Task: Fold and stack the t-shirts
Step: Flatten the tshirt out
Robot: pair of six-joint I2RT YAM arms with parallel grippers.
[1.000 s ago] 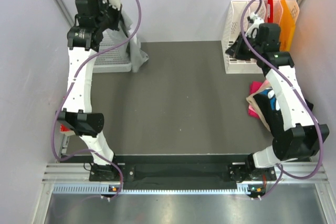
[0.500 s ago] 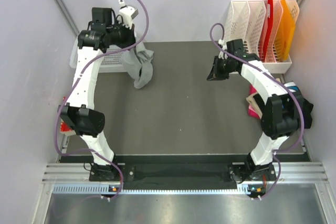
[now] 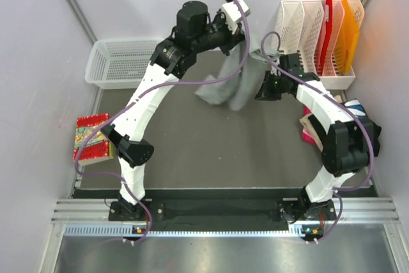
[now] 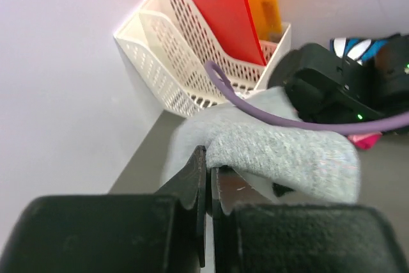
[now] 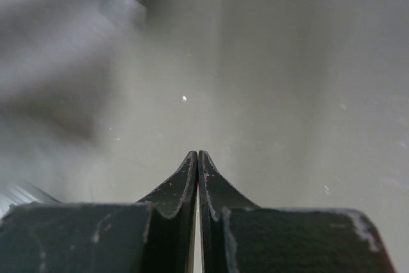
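My left gripper (image 3: 245,38) is shut on a plain light grey t-shirt (image 3: 229,86) and holds it up over the table's far middle, with the cloth hanging down to the mat. In the left wrist view the jaws (image 4: 208,158) pinch the shirt's edge (image 4: 281,151). My right gripper (image 3: 264,89) is shut and empty, just right of the hanging shirt. In the right wrist view its tips (image 5: 197,155) point at bare mat, with the shirt a grey blur (image 5: 57,62) at upper left. More t-shirts, pink, tan and blue-and-white, lie piled (image 3: 314,126) at the right edge.
A white mesh basket (image 3: 121,62) stands at the far left. White file racks (image 3: 307,23) with red and orange dividers (image 3: 339,23) stand at the far right. A colourful box (image 3: 92,135) lies off the mat's left edge.
My left arm swung from the basket at the far left across to the far middle, carrying the grey shirt. My right gripper moved out from the racks towards the shirt.
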